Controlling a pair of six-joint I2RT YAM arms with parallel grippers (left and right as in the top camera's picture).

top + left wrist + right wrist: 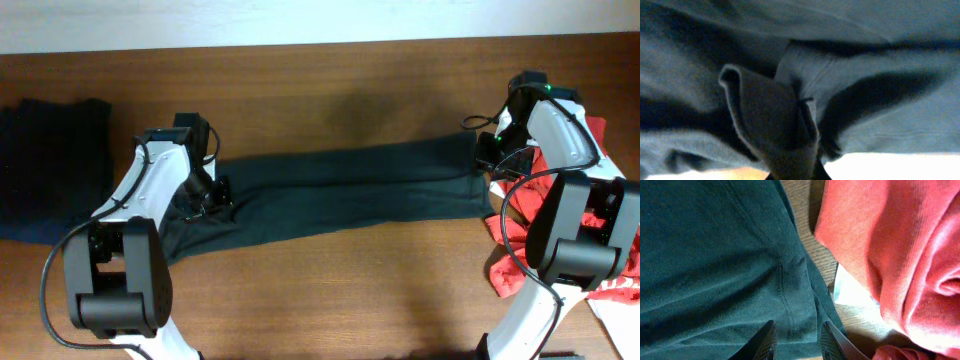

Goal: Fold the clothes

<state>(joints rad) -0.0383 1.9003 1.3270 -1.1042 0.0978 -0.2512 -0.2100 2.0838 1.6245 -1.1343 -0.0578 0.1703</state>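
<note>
Dark green fabric trousers (770,125) fill the left wrist view. One raised fold of the cloth is gathered to a narrow neck at 6 o'clock, where it runs into the left hand (212,192). The left hand is clenched on this fold; the cloth hides its fingertips.

In the overhead view the trousers lie stretched lengthwise on the brown wooden surface (350,290), from 8 o'clock to 3 o'clock. The left hand sits on the wider, bunched end at 8 o'clock. The right hand (797,332) sits at the narrow end at 3 o'clock.

In the right wrist view the two dark fingers (769,342) stand apart at 6 o'clock. A stitched seam of the trousers lies flat between them, and the hand is released, with no cloth pinched.

A red knitted garment (890,245) lies at 2 o'clock in that view, just beside the trouser edge, with a strip of the surface between them. A white sheet (850,292) shows beneath the red garment's edge.

A dark navy folded garment (50,170) lies at 9 o'clock on the surface, near the left arm and apart from the trousers.
</note>
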